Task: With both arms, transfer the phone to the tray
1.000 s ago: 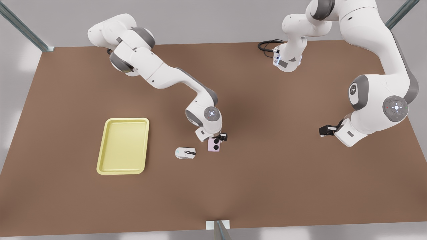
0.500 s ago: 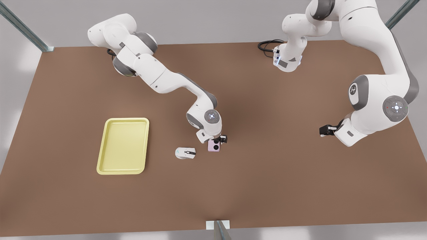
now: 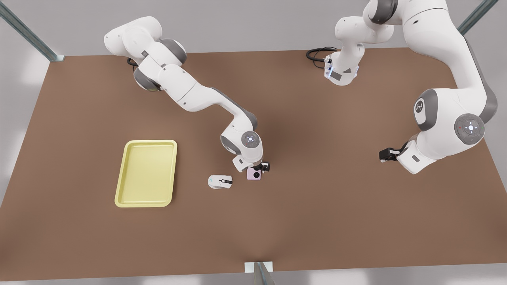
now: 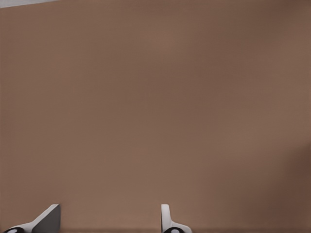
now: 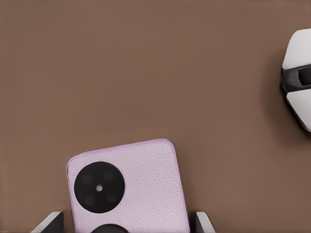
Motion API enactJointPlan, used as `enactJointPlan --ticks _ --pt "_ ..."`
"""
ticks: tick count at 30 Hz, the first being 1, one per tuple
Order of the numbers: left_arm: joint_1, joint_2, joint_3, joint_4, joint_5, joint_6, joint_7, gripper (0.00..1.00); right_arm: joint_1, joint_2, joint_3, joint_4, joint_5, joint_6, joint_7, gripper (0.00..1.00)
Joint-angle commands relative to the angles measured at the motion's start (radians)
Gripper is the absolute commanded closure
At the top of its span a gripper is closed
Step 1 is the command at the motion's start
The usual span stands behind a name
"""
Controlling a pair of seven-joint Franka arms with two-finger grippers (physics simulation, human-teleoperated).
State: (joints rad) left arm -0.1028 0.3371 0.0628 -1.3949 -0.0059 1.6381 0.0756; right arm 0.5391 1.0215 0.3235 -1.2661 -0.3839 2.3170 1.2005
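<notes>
Here, near the middle of the brown table (image 3: 317, 206), the right gripper (image 3: 259, 166) sits low over the pink phone (image 3: 254, 174) with its fingers (image 5: 48, 223) open on both sides, beside a white mouse (image 3: 220, 181), while the yellow tray (image 3: 145, 173) lies well apart toward the front view's left edge, and the left gripper (image 3: 386, 154) waits open near the opposite edge.
</notes>
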Motion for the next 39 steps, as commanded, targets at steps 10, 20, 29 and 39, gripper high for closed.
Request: enactJointPlan --ticks 10,20,29,39 --pt "0.0 -0.001 0.0 0.0 0.0 -0.001 0.007 0.0 0.004 -0.001 -0.008 0.001 0.008 -0.005 -0.084 0.17" --pt "0.0 -0.003 0.0 0.0 0.0 -0.001 0.007 0.0 0.009 -0.003 -0.017 0.013 0.042 -0.013 -0.096 0.22" --pt "0.0 -0.004 0.0 0.0 0.0 -0.001 0.007 0.0 -0.028 -0.112 -0.046 -0.064 0.112 -0.016 -0.208 0.22" --pt "0.0 -0.003 0.002 0.0 0.0 -0.001 0.007 0.0 -0.439 -0.505 0.015 -0.611 0.114 -0.001 -0.581 0.22"
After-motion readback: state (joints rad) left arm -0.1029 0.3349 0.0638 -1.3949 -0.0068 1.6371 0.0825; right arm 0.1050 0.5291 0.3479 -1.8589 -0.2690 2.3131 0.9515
